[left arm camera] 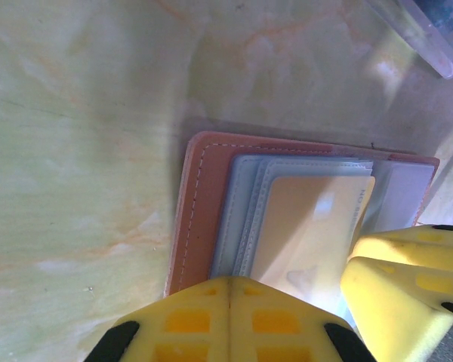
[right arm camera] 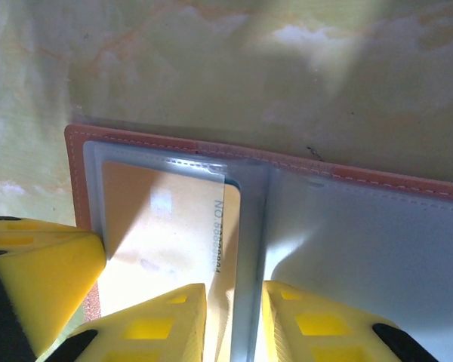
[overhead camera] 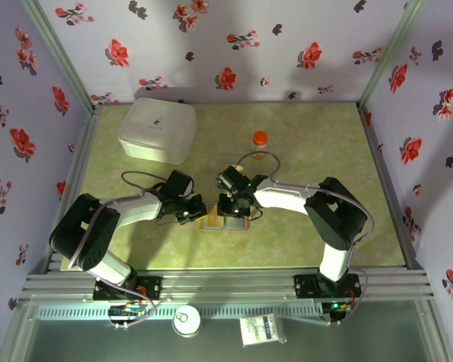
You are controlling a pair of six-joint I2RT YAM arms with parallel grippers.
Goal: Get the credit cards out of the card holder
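Note:
The card holder lies open and flat on the table between the two arms, brown rim up, blue-grey sleeves showing. A yellowish-tan credit card sits in its left sleeve, with its inner edge sticking out past the sleeve toward the fold. My left gripper is shut, its joined tips pressing on the holder's outer edge. My right gripper stands slightly open, tips down on the holder; the card's free edge and the fold lie in the gap.
A large white lidded box stands at the back left. An orange-capped small jar stands behind the arms. A corner of a clear plastic tray lies just beyond the holder. Flowered walls enclose the table on three sides.

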